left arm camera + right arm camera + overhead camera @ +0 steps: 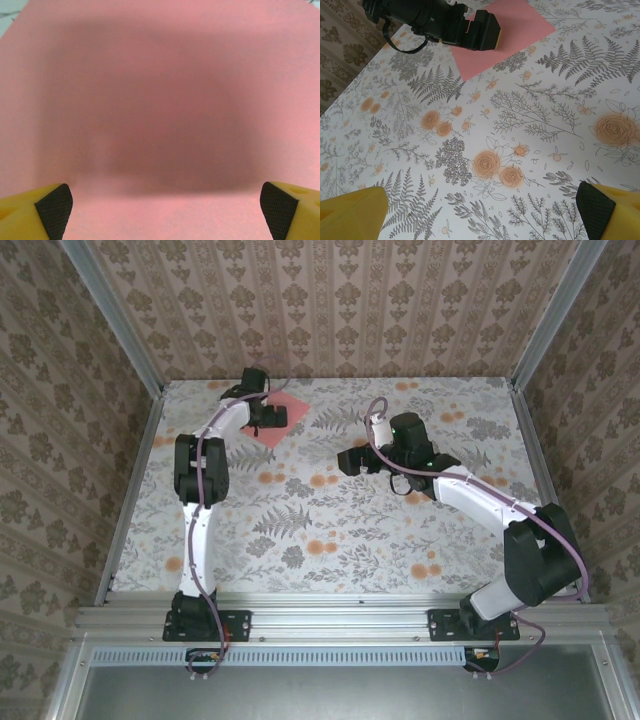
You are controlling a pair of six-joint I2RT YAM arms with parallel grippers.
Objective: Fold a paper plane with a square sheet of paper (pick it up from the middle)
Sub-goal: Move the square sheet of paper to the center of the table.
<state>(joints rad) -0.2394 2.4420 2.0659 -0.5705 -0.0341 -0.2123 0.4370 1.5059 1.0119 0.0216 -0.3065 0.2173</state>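
The square sheet of paper is salmon-pink and lies flat and unfolded at the back left of the floral table. My left gripper hangs directly over its middle, pointing down. In the left wrist view the paper lies close below, darkened by the gripper's shadow, and the left gripper is open with its pads wide apart and nothing between them. My right gripper hovers open over the table's centre, right of the sheet. From the right wrist, the right gripper is open above bare cloth, with the paper and left gripper beyond.
The table is covered by a fern-and-flower print cloth. Wallpapered walls and aluminium posts close in the back and both sides. A metal rail carrying the arm bases runs along the near edge.
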